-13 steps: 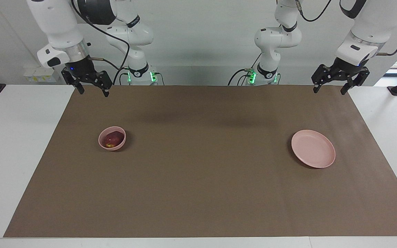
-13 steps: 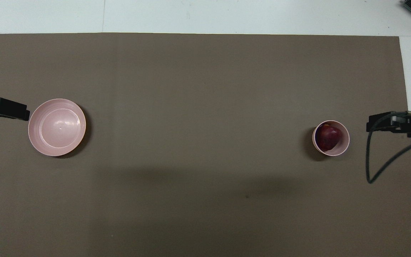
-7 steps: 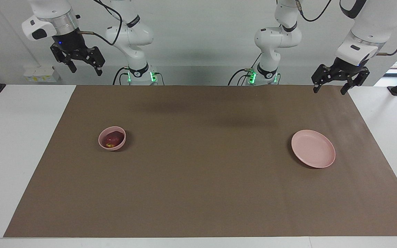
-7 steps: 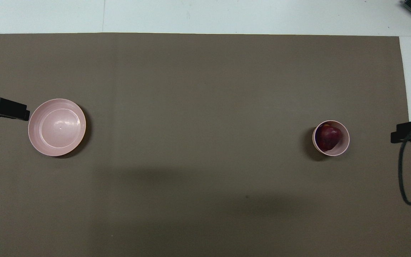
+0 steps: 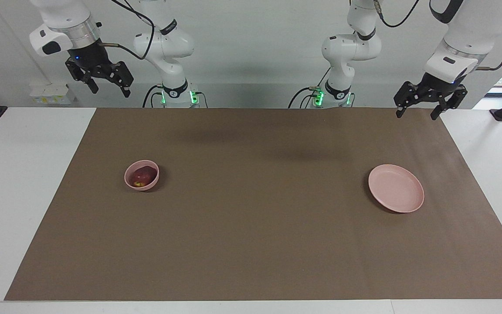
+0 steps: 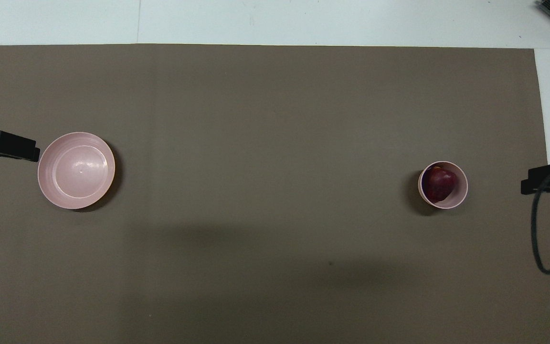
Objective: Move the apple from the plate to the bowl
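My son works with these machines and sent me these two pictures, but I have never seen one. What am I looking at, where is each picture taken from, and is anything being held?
These are two white robot arms standing at a table, each ending in a black two-finger gripper. One picture looks at them from across the table, so its sides are swapped; the other looks straight down from above the table.

On the brown mat lie two pink dishes. The small deep bowl at the right arm's end has a dark red apple in it. The wide plate at the left arm's end has nothing on it.

Nothing is held. The right gripper, jaws open, hangs high over its corner of the table. The left gripper, jaws also open, hangs over the mat's edge nearest the robots. Neither touches a dish.
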